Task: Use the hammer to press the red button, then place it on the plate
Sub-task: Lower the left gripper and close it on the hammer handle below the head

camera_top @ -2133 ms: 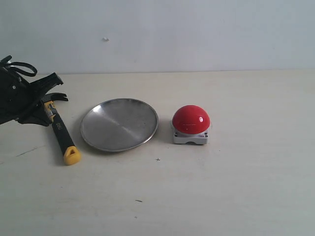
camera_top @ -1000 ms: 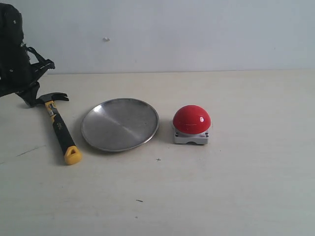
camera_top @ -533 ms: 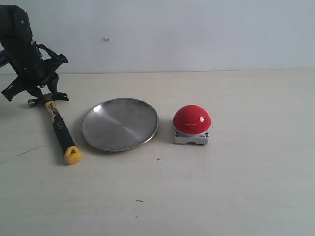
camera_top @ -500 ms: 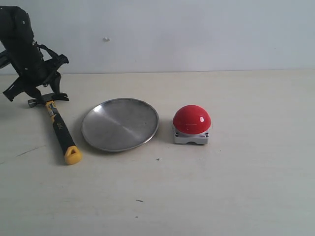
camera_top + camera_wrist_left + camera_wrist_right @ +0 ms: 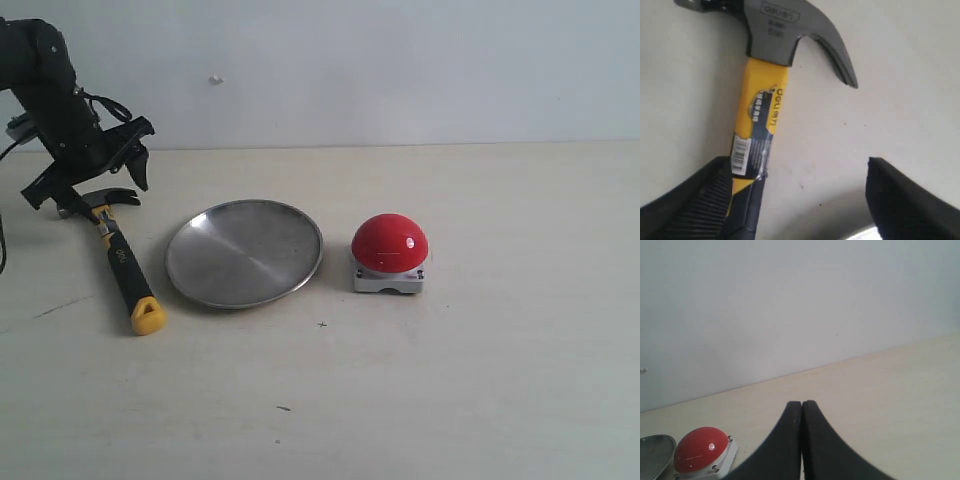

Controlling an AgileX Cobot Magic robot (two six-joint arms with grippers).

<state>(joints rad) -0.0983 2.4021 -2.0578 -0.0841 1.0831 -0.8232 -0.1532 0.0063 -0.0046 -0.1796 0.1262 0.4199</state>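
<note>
From the exterior view, the small claw hammer with its dark metal head and black-and-yellow handle (image 5: 125, 270) lies flat on the pale tabletop (image 5: 450, 380), at the left of the scene. Its head is at the far end and the handle runs toward the camera, slanting a little toward the round shiny silver plate (image 5: 243, 253) just beside it. The glossy red dome button on its grey-white base (image 5: 389, 243) sits on the plate's other side, well apart from the hammer. My left gripper (image 5: 100, 185) hangs right over the hammer head, so I judge this pick to be the left arm's job. Its jaws are spread wide and hold nothing.

In the left wrist view, my left gripper (image 5: 796, 162) looks straight down on the hammer (image 5: 762, 115). The yellow neck runs close along one finger (image 5: 695, 205) and not midway between the two, so I would shift sideways before closing. I cannot tell whether that finger touches it.

In the right wrist view, my right gripper (image 5: 802, 407) has its jaws pressed together, empty, with the red button (image 5: 700, 456) and a sliver of the plate (image 5: 655, 447) ahead of it.
</note>
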